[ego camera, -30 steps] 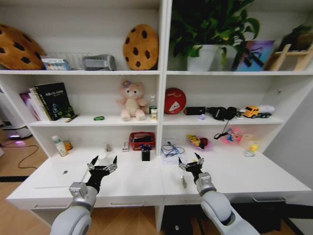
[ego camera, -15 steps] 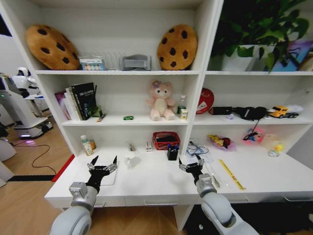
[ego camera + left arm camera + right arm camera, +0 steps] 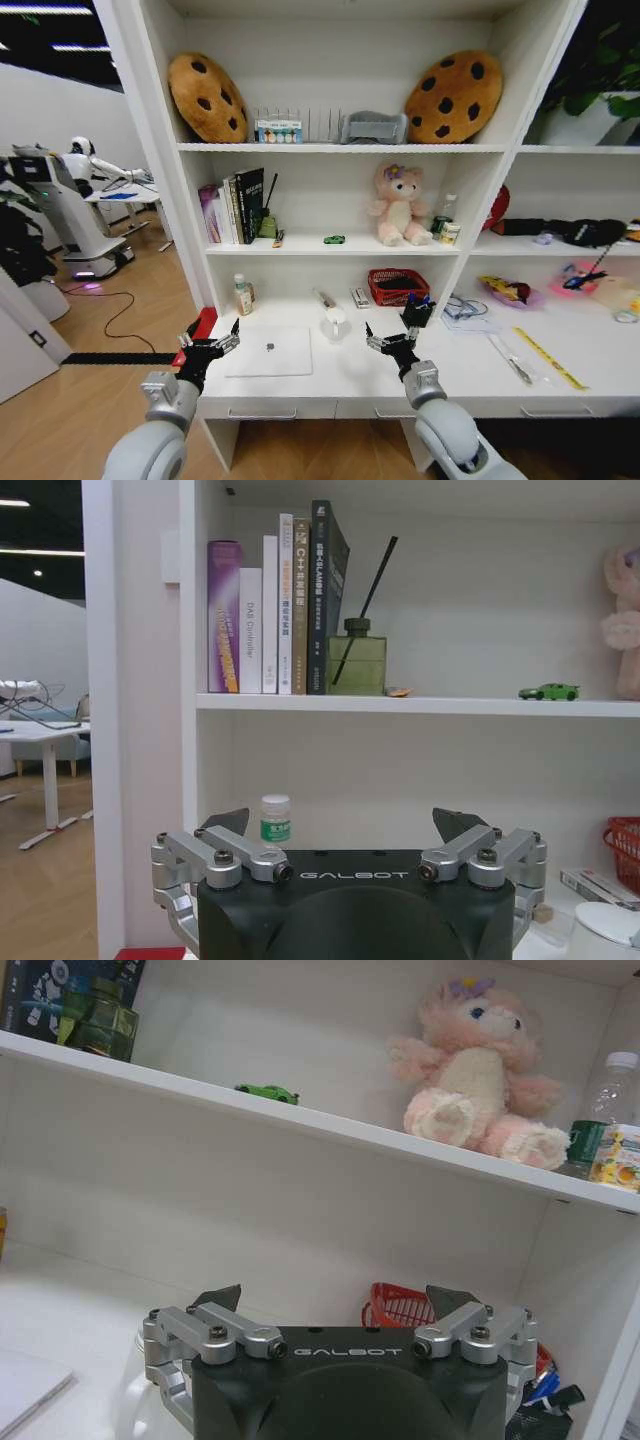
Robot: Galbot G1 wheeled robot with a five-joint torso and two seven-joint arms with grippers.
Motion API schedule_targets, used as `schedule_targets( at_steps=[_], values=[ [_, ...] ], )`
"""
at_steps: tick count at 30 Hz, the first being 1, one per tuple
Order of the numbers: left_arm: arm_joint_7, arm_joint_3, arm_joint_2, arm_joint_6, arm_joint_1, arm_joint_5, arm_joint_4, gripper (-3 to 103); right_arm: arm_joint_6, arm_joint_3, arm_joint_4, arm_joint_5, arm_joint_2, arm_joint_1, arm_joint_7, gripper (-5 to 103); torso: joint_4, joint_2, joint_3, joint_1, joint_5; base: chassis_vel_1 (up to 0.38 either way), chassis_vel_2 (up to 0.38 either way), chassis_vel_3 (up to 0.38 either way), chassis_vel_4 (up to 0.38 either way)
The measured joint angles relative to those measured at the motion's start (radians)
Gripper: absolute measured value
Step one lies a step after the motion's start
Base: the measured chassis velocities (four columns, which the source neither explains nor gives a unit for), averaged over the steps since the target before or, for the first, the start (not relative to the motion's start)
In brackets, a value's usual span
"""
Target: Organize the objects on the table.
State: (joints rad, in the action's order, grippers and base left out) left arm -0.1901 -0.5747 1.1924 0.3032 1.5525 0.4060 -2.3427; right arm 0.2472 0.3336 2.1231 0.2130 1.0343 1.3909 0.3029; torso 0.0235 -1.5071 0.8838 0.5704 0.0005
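The white table (image 3: pixel 345 372) lies in front of me under tall white shelving. A silver laptop (image 3: pixel 268 351) lies shut on its left part. My left gripper (image 3: pixel 210 337) (image 3: pixel 340 820) hangs open and empty over the table's left front corner, just left of the laptop. My right gripper (image 3: pixel 390 335) (image 3: pixel 337 1295) is open and empty above the middle of the table. A tiny green toy car (image 3: pixel 334 239) (image 3: pixel 549 691) (image 3: pixel 267 1091) sits on the shelf above. A slim white pen (image 3: pixel 510 358) lies at the right. A small white bottle (image 3: pixel 243 295) (image 3: pixel 274 818) stands at the back left.
A red basket (image 3: pixel 397 286), a black pen holder (image 3: pixel 415 313) and a white round cup (image 3: pixel 335 322) stand near the back of the table. A yellow ruler (image 3: pixel 550 358) lies at the right. A pink teddy bear (image 3: pixel 400 205) and books (image 3: pixel 235 205) fill the shelf. Another robot (image 3: pixel 75 200) stands far left.
The whole picture has slid to the right, so the camera has turned left; the laptop has come into full view. Both grippers keep their pose, open.
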Motion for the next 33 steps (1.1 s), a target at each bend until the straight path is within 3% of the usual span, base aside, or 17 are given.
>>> schedule_targets(
  at_steps=[15, 33],
  values=[
    [0.001, 0.0, 0.0, 0.0, 0.0, 0.0, 0.0, 100, 0.017, -0.004, 0.015, -0.006, 0.001, 0.015, -0.005, 100, -0.0002, 0.0, 0.0, 0.0, -0.0003, 0.116, -0.14, -0.141, 0.148],
    [0.001, 0.0, 0.0, 0.0, 0.0, 0.0, 0.0, 100, 0.019, 0.001, 0.034, -0.023, -0.001, 0.047, -0.012, 100, -0.0003, 0.0, 0.0, -0.001, -0.0011, 0.32, -0.319, -0.319, 0.326]
  ],
)
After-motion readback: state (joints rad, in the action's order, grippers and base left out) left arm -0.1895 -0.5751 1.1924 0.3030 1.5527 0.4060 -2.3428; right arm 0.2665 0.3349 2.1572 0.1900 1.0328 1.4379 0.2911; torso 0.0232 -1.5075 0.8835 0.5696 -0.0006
